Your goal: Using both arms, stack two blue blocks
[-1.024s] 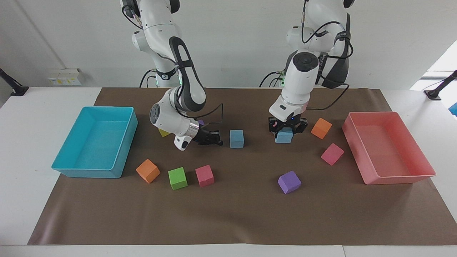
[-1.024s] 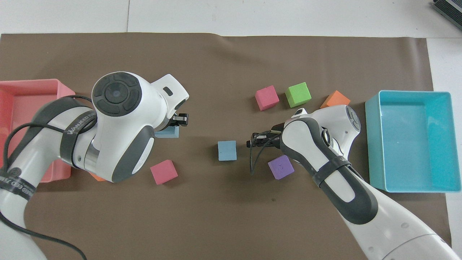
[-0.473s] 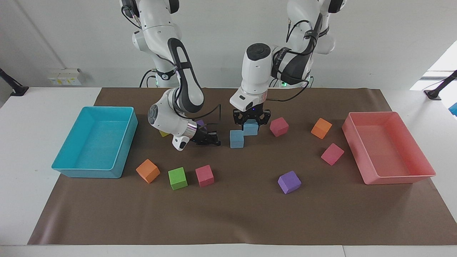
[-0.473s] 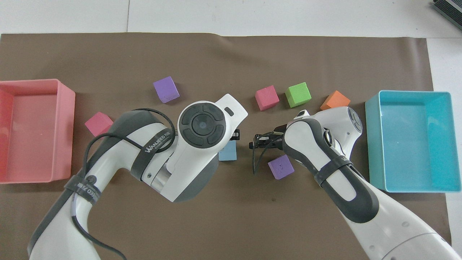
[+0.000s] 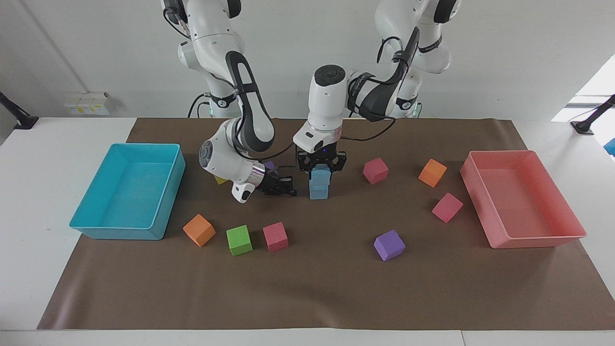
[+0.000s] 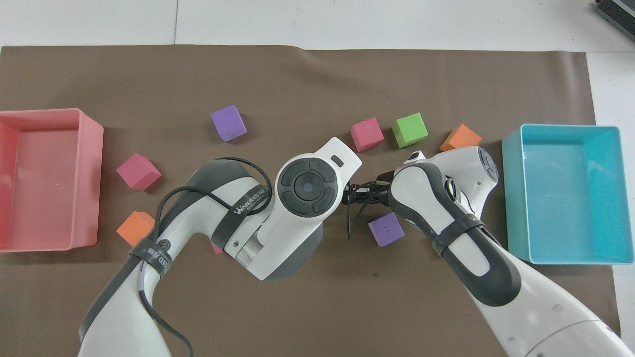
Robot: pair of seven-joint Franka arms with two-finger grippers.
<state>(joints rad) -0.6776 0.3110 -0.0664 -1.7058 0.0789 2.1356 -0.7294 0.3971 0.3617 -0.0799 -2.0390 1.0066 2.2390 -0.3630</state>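
Observation:
In the facing view my left gripper point(image 5: 321, 168) is shut on one blue block point(image 5: 320, 176). It holds that block in the air above the other blue block point(image 5: 319, 191), which stands on the brown mat at mid-table. The two are not yet in contact but look roughly aligned. My right gripper point(image 5: 284, 187) waits low over the mat, close beside the lower block toward the right arm's end, and points at it. In the overhead view the left arm's wrist point(image 6: 307, 186) hides both blue blocks, and the right gripper point(image 6: 353, 194) shows just beside it.
A cyan tray point(image 5: 117, 231) stands at the right arm's end and a pink tray point(image 5: 538, 240) at the left arm's end. Loose cubes lie around: orange point(image 5: 198, 229), green point(image 5: 239, 239), red point(image 5: 275, 236), purple point(image 5: 389, 244), pink point(image 5: 447, 207), orange point(image 5: 432, 172), pink point(image 5: 375, 170).
My left gripper carried its blue block from the left arm's end of the mat to mid-table and is lowering it toward the other blue block. The right gripper barely moved.

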